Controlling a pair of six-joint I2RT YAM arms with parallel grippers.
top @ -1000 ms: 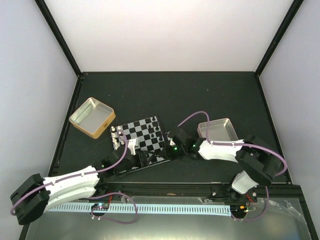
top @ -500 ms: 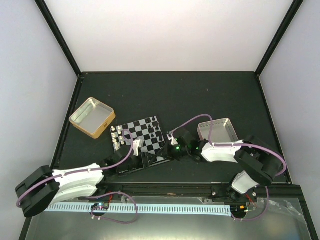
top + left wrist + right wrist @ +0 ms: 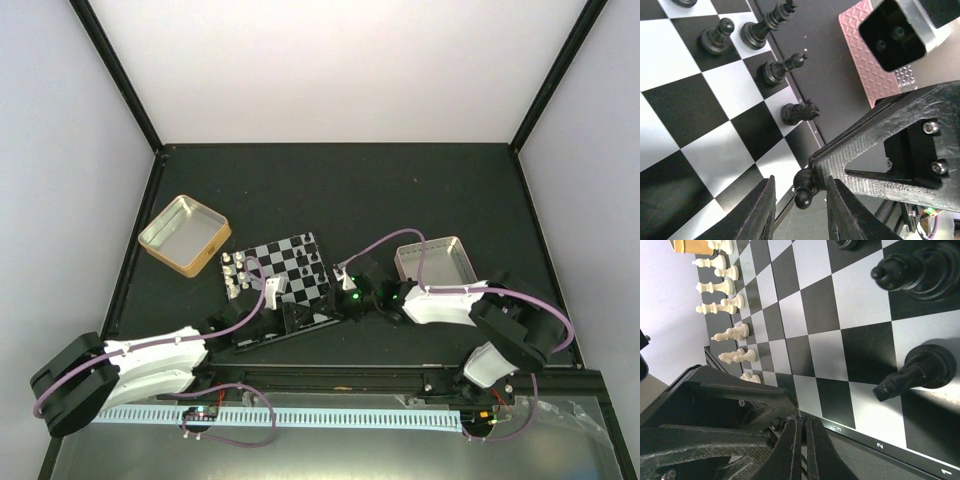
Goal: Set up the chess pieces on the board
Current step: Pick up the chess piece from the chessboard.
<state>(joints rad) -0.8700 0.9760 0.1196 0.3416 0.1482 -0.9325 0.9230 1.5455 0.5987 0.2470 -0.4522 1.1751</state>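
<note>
The board (image 3: 280,265) lies between the two arms, with cream-white chess pieces (image 3: 235,272) along its left edge and black pieces (image 3: 312,268) along its right. In the left wrist view a black pawn (image 3: 804,186) sticks out from the tips of my right gripper's fingers (image 3: 875,140), just off the board's near corner. My left gripper (image 3: 800,210) is open around it, with a gap on each side. My right gripper (image 3: 804,432) is shut, the pawn's head (image 3: 776,424) showing beside its tips. A black knight (image 3: 799,111) and bishop (image 3: 782,67) stand on the edge squares.
A gold square tin (image 3: 185,235) sits left of the board. A pink-rimmed tin (image 3: 430,260) sits right of it, behind my right arm. Both grippers (image 3: 305,315) crowd the board's near right corner. A rail with a white cable strip (image 3: 330,415) runs along the near edge.
My left gripper's jaws have narrowed around the black pawn. The left arm moved a little to the right and the right arm shifted slightly, then both held still.
</note>
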